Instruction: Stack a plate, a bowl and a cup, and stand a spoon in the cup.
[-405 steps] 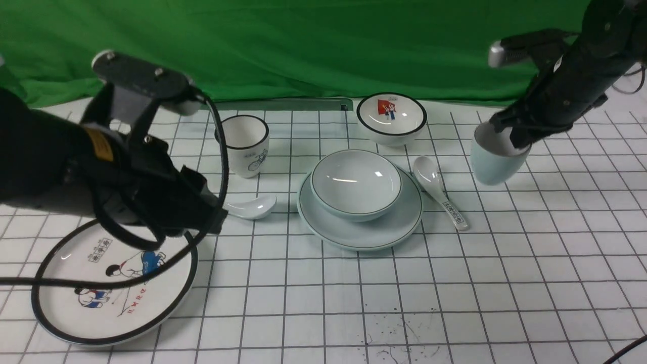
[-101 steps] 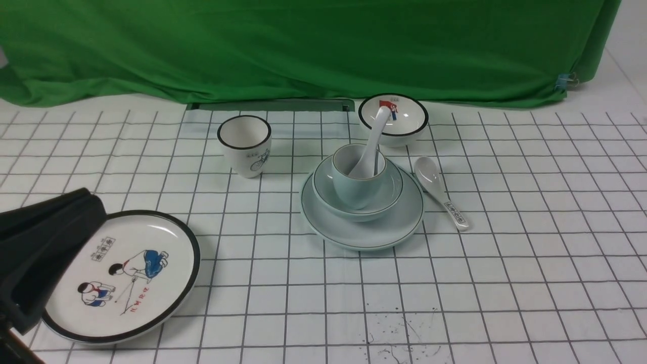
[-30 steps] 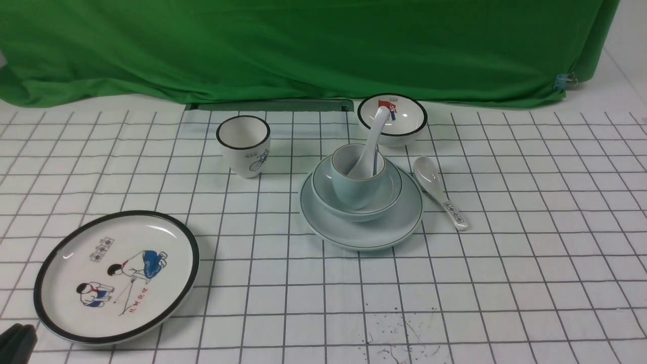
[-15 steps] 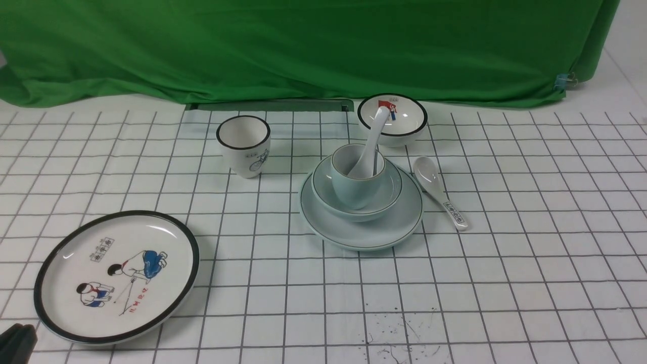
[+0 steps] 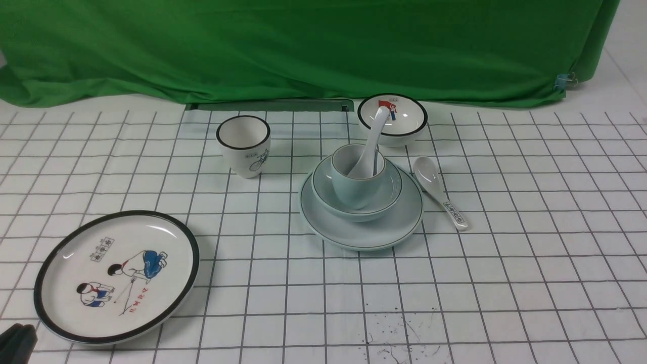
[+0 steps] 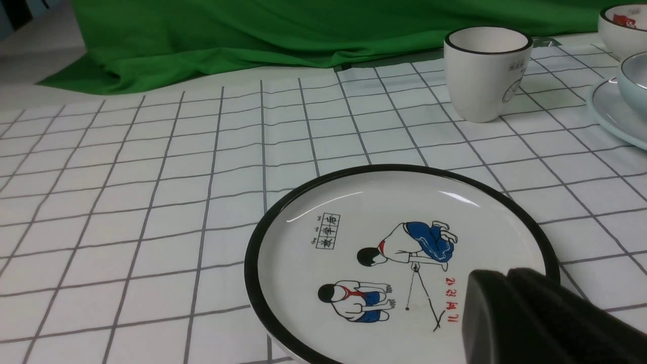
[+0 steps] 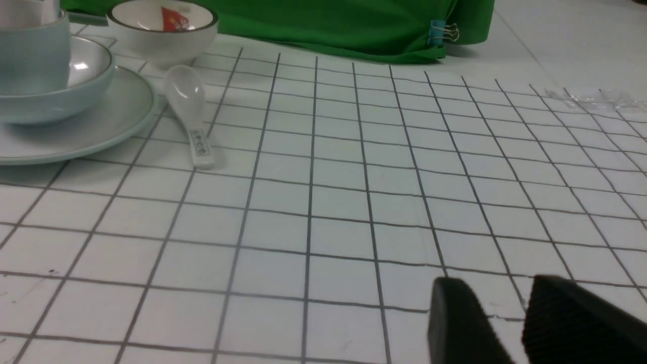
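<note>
The plain plate (image 5: 364, 238) lies mid-table with the plain bowl (image 5: 390, 191) on it. The pale blue cup (image 5: 354, 189) stands in the bowl. The all-white spoon (image 5: 373, 136) leans in the cup, handle up and toward the back. The stack's edge shows in the left wrist view (image 6: 609, 114); the cup (image 7: 33, 55), bowl (image 7: 55, 108) and plate (image 7: 96, 134) show in the right wrist view. My left gripper (image 5: 17, 344) (image 6: 500, 277) is shut and empty over the cartoon plate's near rim. My right gripper (image 7: 498, 290) is slightly open, empty, low over bare cloth, far from the stack.
A black-rimmed cartoon plate (image 5: 116, 275) lies front left. A bicycle cup (image 5: 244, 146) stands behind it. A red-picture bowl (image 5: 393, 119) sits behind the stack. A printed spoon (image 5: 440, 192) lies right of the stack. Green cloth (image 5: 303, 50) closes the back.
Nothing has moved in the last second. Since the earliest frame the cup has gone into the bowl and the spoon into the cup, and both arms have pulled back from the middle.
</note>
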Available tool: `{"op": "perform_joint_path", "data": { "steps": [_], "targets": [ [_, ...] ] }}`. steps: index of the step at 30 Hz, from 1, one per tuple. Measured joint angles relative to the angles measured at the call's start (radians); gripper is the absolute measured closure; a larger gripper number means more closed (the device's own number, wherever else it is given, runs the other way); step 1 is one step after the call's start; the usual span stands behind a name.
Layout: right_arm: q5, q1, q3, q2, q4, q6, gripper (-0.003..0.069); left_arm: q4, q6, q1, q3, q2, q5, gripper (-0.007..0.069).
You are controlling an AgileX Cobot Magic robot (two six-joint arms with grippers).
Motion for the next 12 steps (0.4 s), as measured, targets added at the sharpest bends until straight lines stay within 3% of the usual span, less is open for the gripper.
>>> {"op": "perform_joint_path", "data": {
  "steps": [12],
  "targets": [
    [0.0, 0.0, 0.0, 0.0, 0.0, 0.0, 0.0417, 0.004, 0.009, 0.0, 0.0, 0.0, 0.0, 0.0655]
  ]
}}
